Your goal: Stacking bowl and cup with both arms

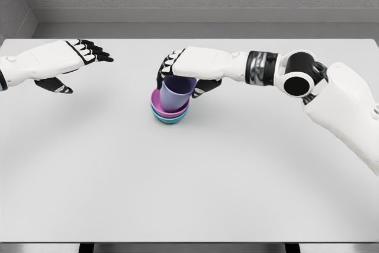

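A purple bowl (157, 102) sits nested in a teal bowl (170, 119) near the middle of the white table (189, 170). A lavender cup (174, 95) stands inside the purple bowl, tilted slightly. My right hand (180, 78) reaches in from the right and is curled around the cup's upper part, its fingers covering the rim. My left hand (80, 66) hovers over the table's far left, fingers spread, holding nothing, well apart from the stack.
The table's far edge is separated by a strip of grey floor from a grey wall behind. My right forearm (260, 68) and elbow stretch across the table's right side above the surface.
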Controlling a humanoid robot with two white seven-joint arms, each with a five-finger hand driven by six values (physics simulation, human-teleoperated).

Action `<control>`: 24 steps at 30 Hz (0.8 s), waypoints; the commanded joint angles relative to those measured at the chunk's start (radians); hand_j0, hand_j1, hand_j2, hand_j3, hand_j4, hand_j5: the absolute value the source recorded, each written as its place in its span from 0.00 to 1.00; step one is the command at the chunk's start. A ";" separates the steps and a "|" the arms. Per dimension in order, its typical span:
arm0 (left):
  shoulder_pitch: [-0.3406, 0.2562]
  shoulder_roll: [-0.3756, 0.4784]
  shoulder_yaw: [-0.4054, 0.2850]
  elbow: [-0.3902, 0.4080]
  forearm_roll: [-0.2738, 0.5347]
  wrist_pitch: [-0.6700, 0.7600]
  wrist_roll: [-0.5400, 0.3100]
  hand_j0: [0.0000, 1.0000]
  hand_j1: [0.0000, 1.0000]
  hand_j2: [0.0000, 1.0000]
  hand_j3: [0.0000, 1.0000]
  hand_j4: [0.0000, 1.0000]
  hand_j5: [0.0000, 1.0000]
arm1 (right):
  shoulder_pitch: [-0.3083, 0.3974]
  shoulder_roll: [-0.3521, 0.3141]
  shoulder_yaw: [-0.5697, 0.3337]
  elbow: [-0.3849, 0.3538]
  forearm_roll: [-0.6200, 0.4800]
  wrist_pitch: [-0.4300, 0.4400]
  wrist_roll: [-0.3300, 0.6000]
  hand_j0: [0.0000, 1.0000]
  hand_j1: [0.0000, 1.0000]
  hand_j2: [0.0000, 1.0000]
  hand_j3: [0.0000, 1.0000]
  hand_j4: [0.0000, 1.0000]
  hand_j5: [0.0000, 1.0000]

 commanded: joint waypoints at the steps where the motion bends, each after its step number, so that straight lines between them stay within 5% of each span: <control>1: 0.000 0.001 0.001 0.000 0.006 0.002 0.001 1.00 1.00 1.00 1.00 1.00 1.00 | 0.000 0.002 0.000 0.013 -0.002 0.002 -0.001 0.62 0.62 0.62 0.62 0.62 0.62; 3: 0.000 0.001 0.001 0.000 0.004 0.002 0.001 1.00 1.00 1.00 1.00 1.00 1.00 | -0.002 0.005 0.005 0.019 -0.002 0.002 -0.001 0.64 0.64 0.64 0.64 0.64 0.64; 4: 0.000 0.001 0.001 0.000 0.006 0.002 0.001 1.00 1.00 1.00 1.00 1.00 1.00 | 0.000 0.005 0.003 0.022 -0.004 0.010 -0.002 0.92 0.92 0.92 0.92 0.92 0.92; 5: 0.000 0.001 0.001 0.000 0.006 0.002 0.001 1.00 1.00 1.00 1.00 1.00 1.00 | 0.000 0.005 0.003 0.022 -0.005 0.035 -0.002 1.00 1.00 1.00 1.00 1.00 1.00; 20: 0.000 0.001 0.004 0.000 0.004 0.002 0.001 1.00 1.00 1.00 1.00 1.00 1.00 | 0.000 -0.004 0.000 0.010 -0.005 0.030 -0.002 1.00 1.00 1.00 1.00 1.00 1.00; 22: 0.000 0.001 0.005 0.002 0.006 0.002 -0.002 1.00 1.00 1.00 1.00 1.00 1.00 | -0.002 -0.029 -0.020 -0.052 -0.007 0.027 -0.001 1.00 1.00 1.00 1.00 1.00 1.00; 24: 0.002 0.001 0.004 0.002 -0.002 0.002 -0.002 1.00 1.00 1.00 1.00 1.00 1.00 | 0.017 -0.111 -0.139 -0.150 -0.007 0.019 0.001 1.00 1.00 1.00 1.00 1.00 1.00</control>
